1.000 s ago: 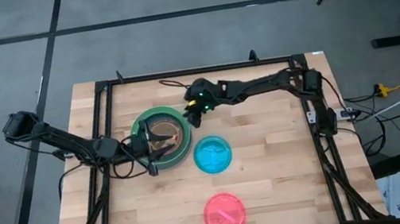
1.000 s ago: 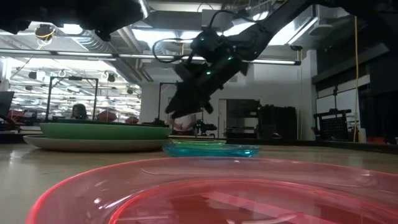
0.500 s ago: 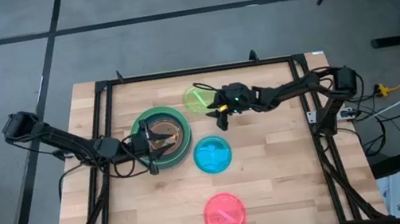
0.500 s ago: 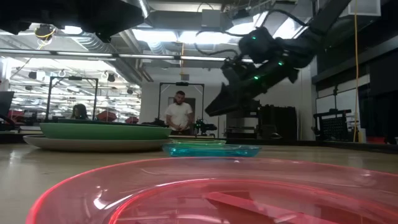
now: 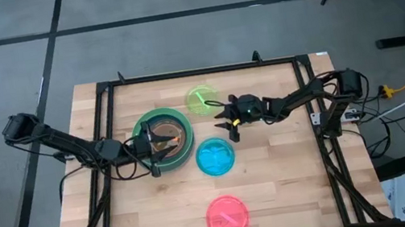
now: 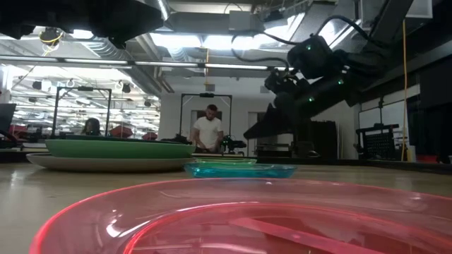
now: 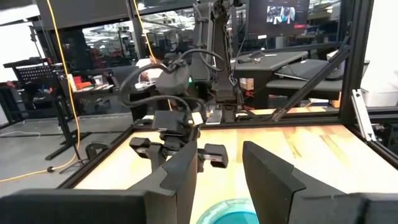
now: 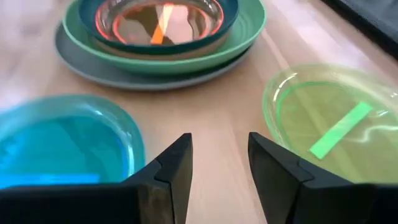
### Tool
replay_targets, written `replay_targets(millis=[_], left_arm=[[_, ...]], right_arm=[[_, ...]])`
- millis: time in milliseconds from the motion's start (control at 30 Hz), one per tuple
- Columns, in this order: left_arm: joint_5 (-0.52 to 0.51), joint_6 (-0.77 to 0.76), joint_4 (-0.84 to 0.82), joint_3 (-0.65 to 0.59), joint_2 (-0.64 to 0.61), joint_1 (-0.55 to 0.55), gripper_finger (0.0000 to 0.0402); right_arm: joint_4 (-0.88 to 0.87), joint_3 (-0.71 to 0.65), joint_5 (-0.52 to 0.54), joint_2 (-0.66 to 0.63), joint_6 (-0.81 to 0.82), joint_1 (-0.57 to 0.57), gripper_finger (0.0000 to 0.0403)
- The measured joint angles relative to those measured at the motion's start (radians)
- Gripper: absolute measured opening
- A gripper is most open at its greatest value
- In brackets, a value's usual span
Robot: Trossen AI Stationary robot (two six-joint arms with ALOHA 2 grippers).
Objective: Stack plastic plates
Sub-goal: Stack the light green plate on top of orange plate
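Observation:
A stack (image 5: 163, 138) stands left of the table's middle: grey plate on the wood, then light green, brown, dark teal, and a translucent orange plate on top (image 8: 158, 18). The lime plate (image 5: 202, 100), the blue plate (image 5: 215, 157) and the pink plate (image 5: 227, 216) each lie flat on the wood, apart from one another. My left gripper (image 5: 160, 144) is open over the stack. My right gripper (image 5: 223, 117) is open and empty above the bare wood between the lime plate (image 8: 336, 121) and the blue plate (image 8: 62, 143).
A black metal frame (image 5: 105, 113) runs round the table. Bare wood lies at the right (image 5: 292, 164) and at the near left (image 5: 146, 220). In the low view the pink plate (image 6: 240, 219) fills the foreground, and people stand in the room behind (image 6: 207, 132).
My right gripper has drawn back from over the lime plate toward the table's right edge and a little toward the near edge, so the lime plate now shows whole on the wood. The plates and my left gripper have kept still.

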Motion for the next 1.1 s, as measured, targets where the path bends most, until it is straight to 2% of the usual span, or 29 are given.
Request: replay_targets(millis=[400, 567, 900, 1100], left_arm=[[0.001, -0.001, 0.015, 0.0, 0.002, 0.0, 0.0124], [0.002, -0.023, 0.013, 0.0, 0.002, 0.0, 0.0124], [0.001, -0.027, 0.009, 0.0, 0.002, 0.007, 0.0124], [0.001, -0.032, 0.009, 0.0, 0.002, 0.006, 0.0124]], right_arm=[[-0.077, 0.0, -0.015, 0.004, -0.277, 0.005, 0.0145], [-0.072, 0.0, 0.04, 0.004, -0.375, 0.005, 0.0145], [-0.088, 0.0, 0.038, 0.011, -0.377, 0.005, 0.0145], [-0.085, 0.0, 0.087, 0.011, -0.359, 0.005, 0.0153]])
